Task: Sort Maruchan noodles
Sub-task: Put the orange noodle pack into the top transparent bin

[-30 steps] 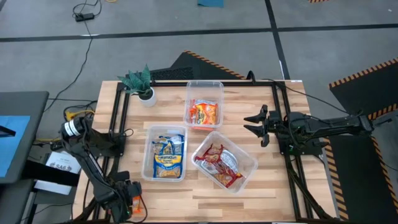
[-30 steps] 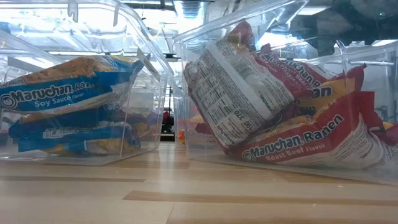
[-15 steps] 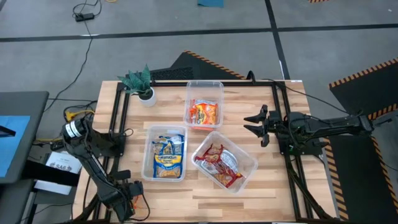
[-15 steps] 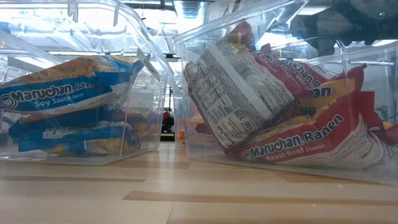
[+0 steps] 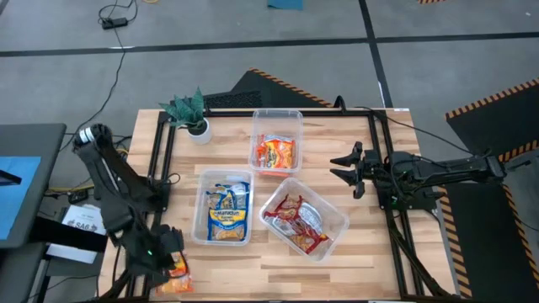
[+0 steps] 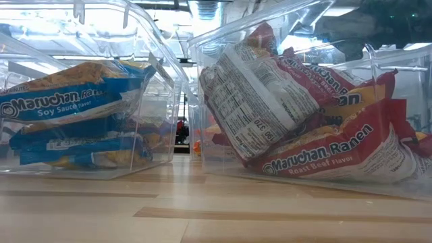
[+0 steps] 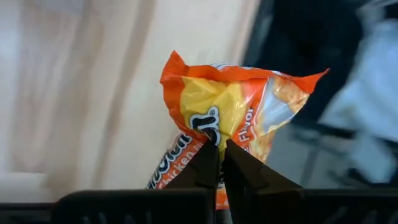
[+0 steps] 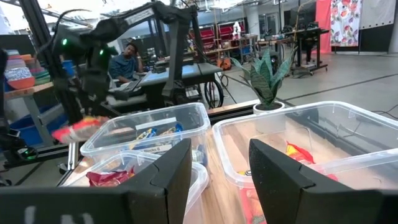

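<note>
My left gripper (image 5: 166,263) is shut on an orange-yellow noodle packet (image 7: 231,115) over the table's near left corner (image 5: 178,274). Blue-white packets (image 5: 227,212) lie in a clear bin (image 5: 202,231). Orange packets (image 5: 275,153) lie in the far bin (image 5: 277,116), and red ones (image 5: 295,220) in the right bin (image 5: 337,220). My right gripper (image 5: 344,166) waits open at the table's right side, level, pointing at the bins. My left gripper pinches the orange packet's wrapper (image 7: 214,134) between its two fingertips, at the printed face somewhat below the crimped end (image 7: 249,67). The fingers slant down from the table's left side. The packet is lifted clear of the table, as the right wrist view shows (image 8: 81,129).
A small potted plant (image 5: 192,114) stands at the table's far left. In the low view the blue bin (image 6: 88,115) and the red bin (image 6: 317,115) fill the sight. A person (image 8: 127,62) sits in the room beyond the table.
My left gripper has shut on the orange packet at the near left corner and then risen with it, the arm swinging up and its gripper tipping less steeply. The packet now hangs clear of the table. The right arm has kept still.
</note>
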`<state>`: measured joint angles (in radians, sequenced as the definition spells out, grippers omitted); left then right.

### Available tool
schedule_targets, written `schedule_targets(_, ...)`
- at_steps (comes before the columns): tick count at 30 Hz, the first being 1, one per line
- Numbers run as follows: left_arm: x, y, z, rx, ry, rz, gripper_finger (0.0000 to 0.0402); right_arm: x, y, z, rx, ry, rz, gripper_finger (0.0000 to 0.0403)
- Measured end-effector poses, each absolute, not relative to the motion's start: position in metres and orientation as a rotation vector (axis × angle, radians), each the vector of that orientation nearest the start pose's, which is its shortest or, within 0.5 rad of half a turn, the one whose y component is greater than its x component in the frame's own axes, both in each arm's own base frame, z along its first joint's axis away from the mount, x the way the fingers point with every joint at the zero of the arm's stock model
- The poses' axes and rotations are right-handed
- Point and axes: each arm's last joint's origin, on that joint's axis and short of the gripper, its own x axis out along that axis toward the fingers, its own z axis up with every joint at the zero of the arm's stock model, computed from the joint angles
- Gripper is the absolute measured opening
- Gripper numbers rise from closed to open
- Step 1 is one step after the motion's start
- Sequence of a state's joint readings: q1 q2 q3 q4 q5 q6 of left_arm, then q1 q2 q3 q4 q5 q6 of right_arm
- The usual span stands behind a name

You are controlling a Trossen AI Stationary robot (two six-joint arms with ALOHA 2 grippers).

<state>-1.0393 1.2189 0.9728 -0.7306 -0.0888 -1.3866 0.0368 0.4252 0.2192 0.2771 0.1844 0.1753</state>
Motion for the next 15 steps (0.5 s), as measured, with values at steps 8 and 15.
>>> schedule_targets(8, 0.113, -0.173, 0.310, -0.782, 0.952, -0.212, 0.0000, 0.128, -0.001, 0.228, 0.179, -0.083, -0.141, 0.0182)
schedule_targets(15, 0.138, -0.128, 0.331, -0.474, 0.635, -0.177, 0.0000, 0.128, -0.001, 0.228, 0.156, -0.082, -0.142, 0.0182)
